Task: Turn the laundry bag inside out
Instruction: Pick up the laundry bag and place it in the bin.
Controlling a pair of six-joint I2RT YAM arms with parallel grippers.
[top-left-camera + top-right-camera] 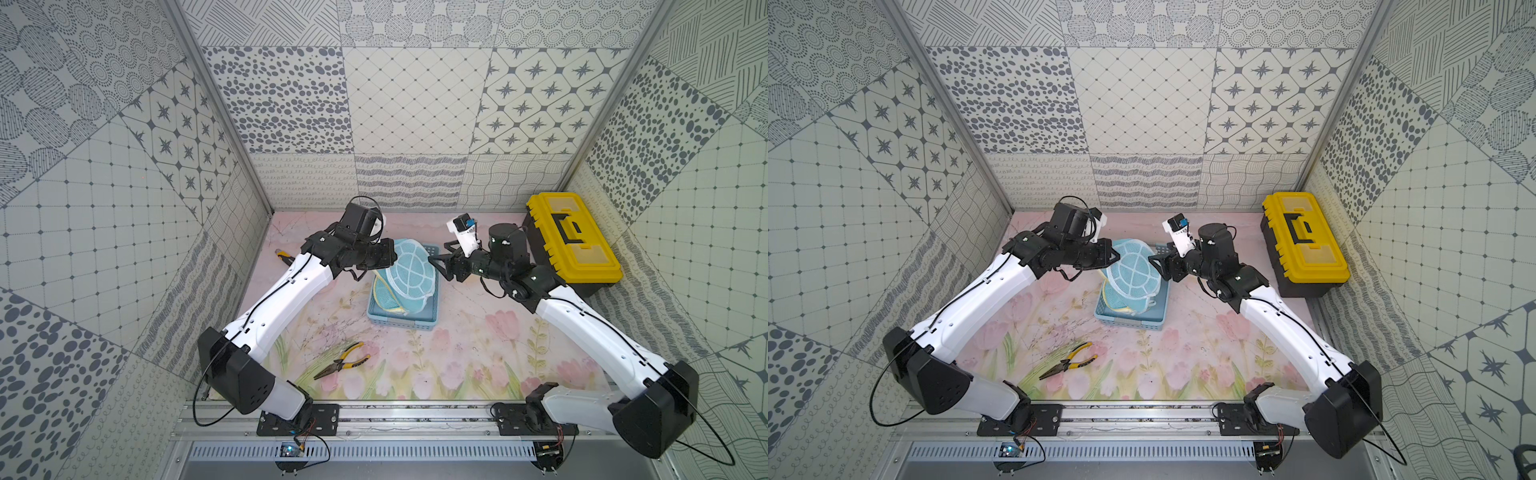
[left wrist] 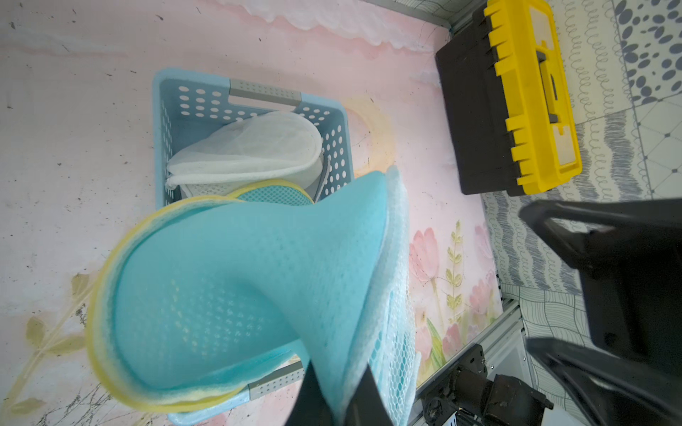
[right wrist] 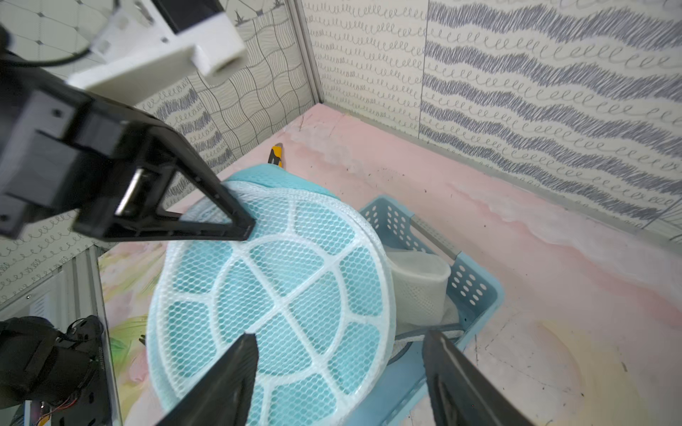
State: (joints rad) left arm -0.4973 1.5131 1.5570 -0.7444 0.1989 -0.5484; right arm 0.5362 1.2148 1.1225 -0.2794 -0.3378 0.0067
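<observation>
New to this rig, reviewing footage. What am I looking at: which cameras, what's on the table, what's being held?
Two robot arms are bolted to a rail at the front of a patterned booth. Each ends in a two-fingered pincer. The two wide pictures come from one stereo camera overhead, so they show nearly the same scene. The other two come from cameras on each arm's wrist.

On the flowered table stand a blue basket holding mesh bags, a yellow toolbox and pliers. A small yellow and black tool lies behind the left arm.

The left pincer is shut on the edge of the turquoise laundry bag, lifting it above the basket. The right pincer is open beside the bag, gripping nothing.
</observation>
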